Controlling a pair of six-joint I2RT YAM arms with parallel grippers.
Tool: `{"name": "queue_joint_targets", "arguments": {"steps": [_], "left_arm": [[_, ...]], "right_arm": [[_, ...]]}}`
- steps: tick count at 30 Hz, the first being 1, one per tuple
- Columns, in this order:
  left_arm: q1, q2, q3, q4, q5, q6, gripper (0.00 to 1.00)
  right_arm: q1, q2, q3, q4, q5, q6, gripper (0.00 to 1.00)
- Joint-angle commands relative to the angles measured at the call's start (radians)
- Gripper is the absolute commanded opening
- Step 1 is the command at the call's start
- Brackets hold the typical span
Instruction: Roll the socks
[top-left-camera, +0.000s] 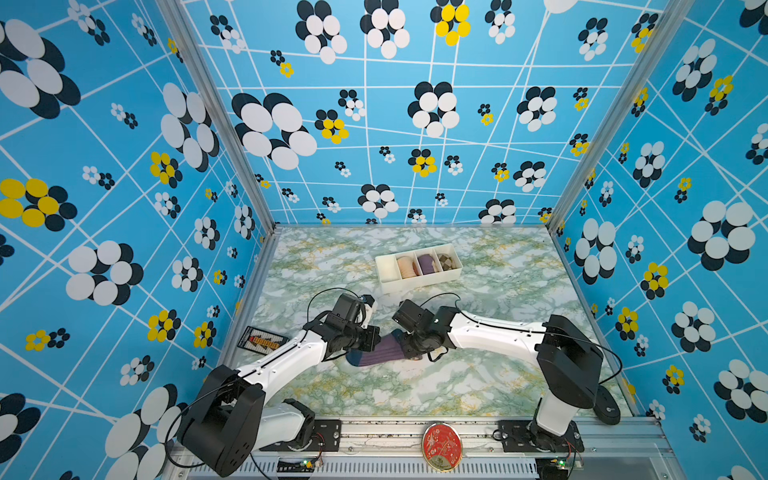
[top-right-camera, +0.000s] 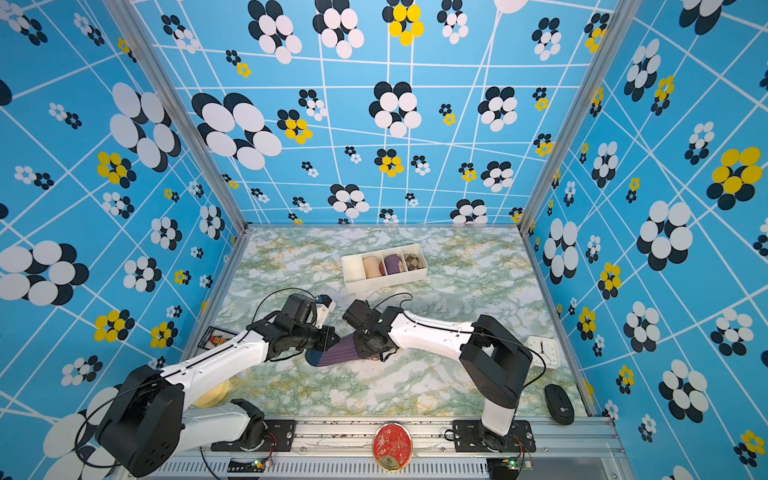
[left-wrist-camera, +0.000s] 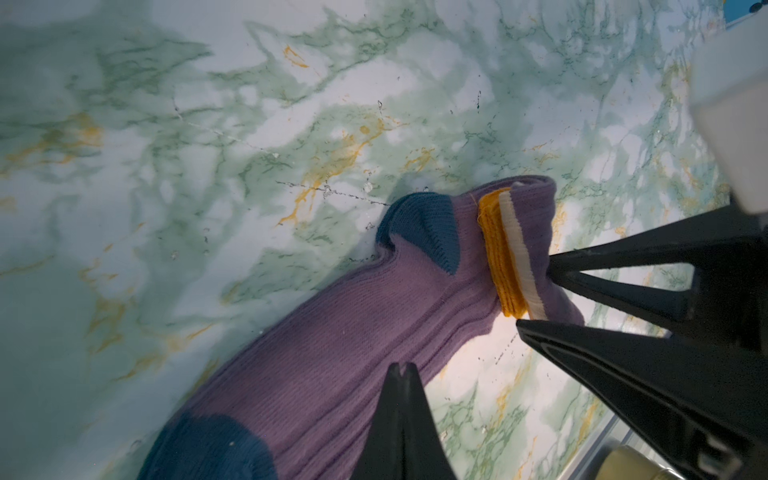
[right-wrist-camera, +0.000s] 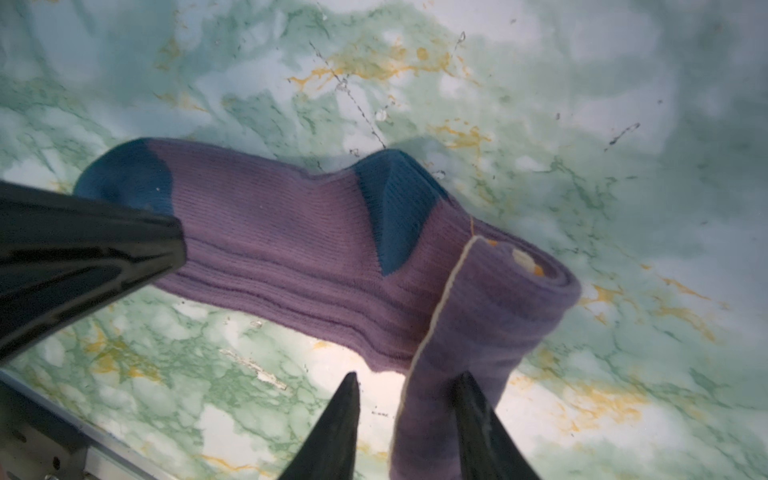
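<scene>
- Purple ribbed knit, teal-blue toe and heel, orange-yellow cuff: the socks (top-left-camera: 378, 351) lie on the green-veined marble table (top-left-camera: 415, 386), between both sets of jaws.
- Left gripper (left-wrist-camera: 401, 366): jaws pressed together, tips over the foot part.
- Right gripper (right-wrist-camera: 407, 374): jaws part open over the folded-over cuff end.

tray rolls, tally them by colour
peach roll: 1
purple roll: 1
brown checked roll: 1
total: 3
</scene>
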Motion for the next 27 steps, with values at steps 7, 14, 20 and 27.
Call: {"name": "queue_joint_targets", "arguments": {"steps": [7, 14, 20, 27], "left_arm": [[0.013, -0.004, -0.019, 0.000, 0.020, -0.006, 0.04], [0.013, -0.003, -0.016, 0.000, 0.024, -0.006, 0.04], [0.012, 0.005, -0.007, -0.001, 0.032, -0.006, 0.04], [0.003, -0.002, 0.005, -0.003, 0.048, -0.013, 0.03]], "right_arm": [[-0.036, -0.006, -0.080, 0.133, -0.112, 0.026, 0.38], [-0.057, -0.021, -0.123, 0.184, -0.155, 0.038, 0.38], [-0.091, -0.050, -0.204, 0.312, -0.239, 0.083, 0.36], [-0.149, -0.070, -0.302, 0.442, -0.320, 0.130, 0.34]]}}
